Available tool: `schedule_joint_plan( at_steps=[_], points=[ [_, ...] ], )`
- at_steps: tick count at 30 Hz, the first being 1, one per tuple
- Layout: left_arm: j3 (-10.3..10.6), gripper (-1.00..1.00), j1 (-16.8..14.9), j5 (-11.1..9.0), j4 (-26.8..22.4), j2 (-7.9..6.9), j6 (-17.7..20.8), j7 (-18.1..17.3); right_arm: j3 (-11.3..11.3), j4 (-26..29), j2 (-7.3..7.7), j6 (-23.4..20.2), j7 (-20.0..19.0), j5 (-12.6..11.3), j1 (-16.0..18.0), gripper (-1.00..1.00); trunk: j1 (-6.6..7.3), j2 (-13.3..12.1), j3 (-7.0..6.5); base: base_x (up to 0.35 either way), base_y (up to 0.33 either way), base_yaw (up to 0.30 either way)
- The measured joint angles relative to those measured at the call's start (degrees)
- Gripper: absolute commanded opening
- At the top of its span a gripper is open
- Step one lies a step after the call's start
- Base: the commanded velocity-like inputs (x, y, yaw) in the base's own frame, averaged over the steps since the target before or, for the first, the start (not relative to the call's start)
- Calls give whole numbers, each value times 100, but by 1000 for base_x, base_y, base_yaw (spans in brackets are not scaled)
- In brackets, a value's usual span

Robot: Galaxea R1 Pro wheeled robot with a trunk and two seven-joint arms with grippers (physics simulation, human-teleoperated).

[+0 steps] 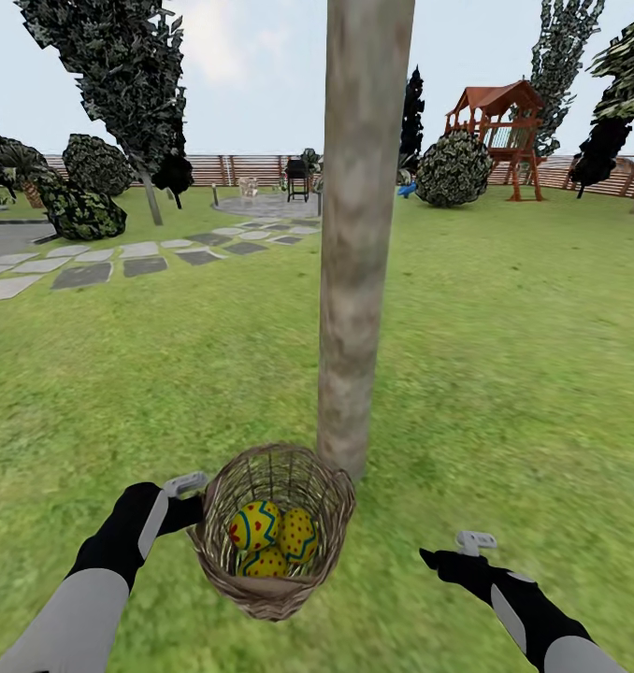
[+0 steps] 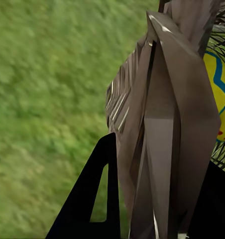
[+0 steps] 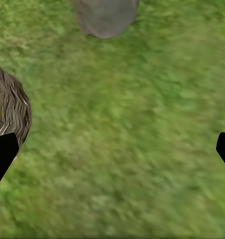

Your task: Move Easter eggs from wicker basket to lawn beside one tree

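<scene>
Right under us sits the basket, and our left tool is at its rim on our left side. From the left wrist view we see brown weave running between the dark fingers, so we read that tool as clamped on the basket wall. All three eggs are inside: one with a blue zigzag band on top at the left, a red-dotted one beside it, a third tucked beneath. The basket is just beside the foot of the tree, with lawn all round.

Our right tool hovers over bare grass, well apart from the basket, its fingers wide apart in the right wrist view and nothing between them.

Now, handling. We judge the basket light and fairly stiff, but an open weave can flex, and a one-sided grip at the rim lets it tip. The eggs look smooth, hard and rounded, so they are likely to slip or roll. We'd go for the top egg first, pinching across its narrow middle from above, right tool coming in through the open mouth.
</scene>
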State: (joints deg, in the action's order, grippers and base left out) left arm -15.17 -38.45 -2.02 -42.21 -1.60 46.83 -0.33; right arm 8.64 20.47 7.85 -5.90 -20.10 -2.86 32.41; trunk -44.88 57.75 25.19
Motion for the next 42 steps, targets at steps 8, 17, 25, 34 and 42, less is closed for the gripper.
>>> schedule_joint_plan(
  at_steps=[8, 17, 25, 34, 42],
  points=[
    [0, -100, 0, -1, 0, 0, 0, 0, 0, 0, 0, 0, 0, 0, 0, 100, -176, 321, 144, 0, 0, 0],
    [0, -100, 0, -4, 5, 0, 0, 0, 0, 0, 0, 0, 0, 0, 0, 100, -374, 682, 306, 0, 0, 0],
    [0, -100, 0, -2, 5, 0, 0, 0, -6, -155, -9, -6, -16, 1, 0, 100, -549, 1004, 449, 0, 0, 0],
    [0, -100, 0, 6, 9, 0, 0, 8, 2, -176, -1, 28, -11, -8, 0, 100, -747, 1365, 611, 0, 0, 0],
    [0, -100, 0, 2, 0, 0, 9, 8, 2, -167, -1, 35, -11, -8, 0, 100, -923, 1686, 755, 0, 0, 0]
  ],
)
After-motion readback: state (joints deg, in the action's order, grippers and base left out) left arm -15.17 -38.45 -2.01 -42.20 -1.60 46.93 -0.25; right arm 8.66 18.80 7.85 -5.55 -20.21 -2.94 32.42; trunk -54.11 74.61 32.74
